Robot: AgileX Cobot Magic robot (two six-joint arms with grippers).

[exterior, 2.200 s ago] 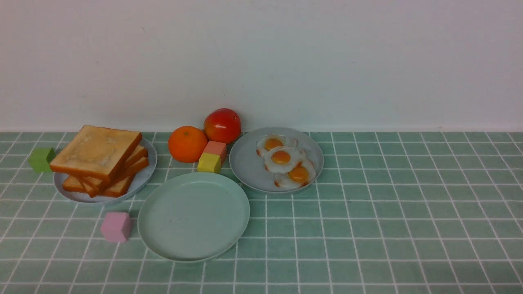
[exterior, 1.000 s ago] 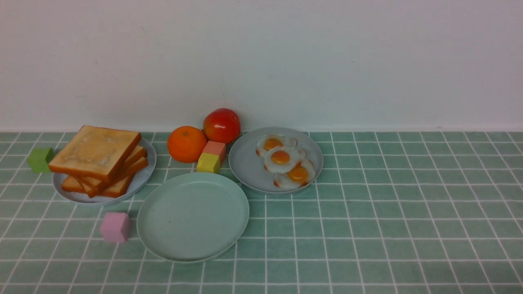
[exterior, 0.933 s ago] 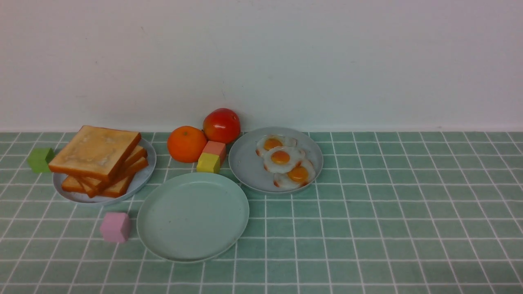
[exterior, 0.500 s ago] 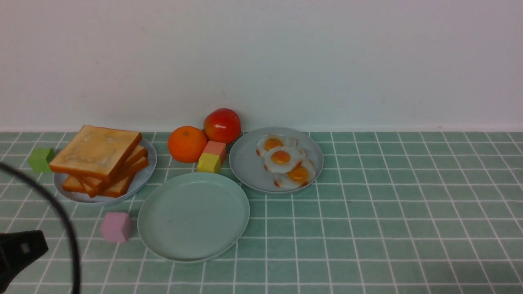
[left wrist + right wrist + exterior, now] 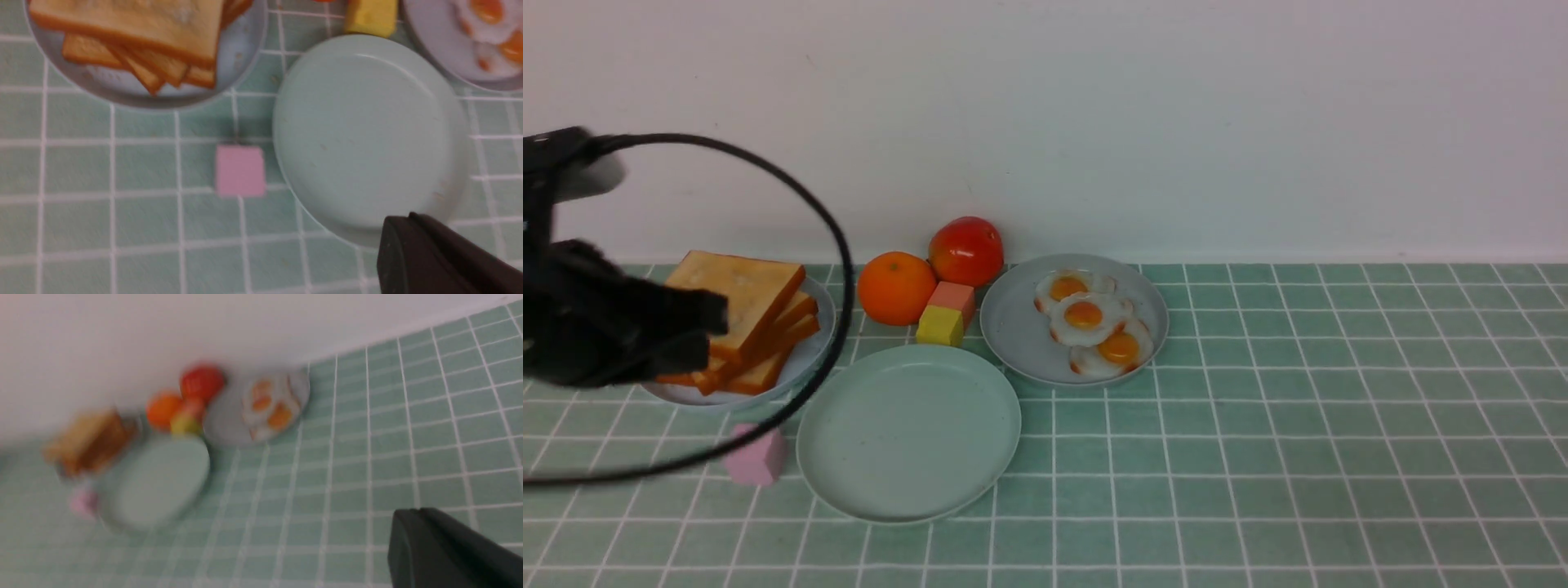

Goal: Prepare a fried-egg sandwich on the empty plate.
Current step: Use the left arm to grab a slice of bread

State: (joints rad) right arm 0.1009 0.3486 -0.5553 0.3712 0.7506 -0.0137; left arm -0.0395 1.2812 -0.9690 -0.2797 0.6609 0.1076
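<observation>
The empty mint-green plate [image 5: 908, 433] lies at the front centre; it also shows in the left wrist view [image 5: 367, 134]. No sandwich is assembled anywhere in view. A stack of bare toast slices [image 5: 760, 298] sits on a grey-blue plate [image 5: 809, 355] to the left. Three fried eggs [image 5: 1086, 317] lie on a second grey-blue plate [image 5: 1021, 327] to the right. My left gripper [image 5: 717, 331] hovers in front of the toast stack, hiding its left half; its jaws look shut and empty. My right gripper [image 5: 408, 516] shows only in its wrist view, shut and empty, well off to the right of the plates.
An orange [image 5: 897, 287] and a red apple [image 5: 966, 250] stand behind the mint plate, with a yellow cube [image 5: 940, 326] and a salmon cube [image 5: 953, 297]. A pink cube [image 5: 756, 457] sits left of the mint plate. A black cable [image 5: 837, 245] loops over the left side.
My left arm came in from the lower left and rose up to the toast plate, trailing its cable; it now covers the green cube. Nothing on the table moved.
</observation>
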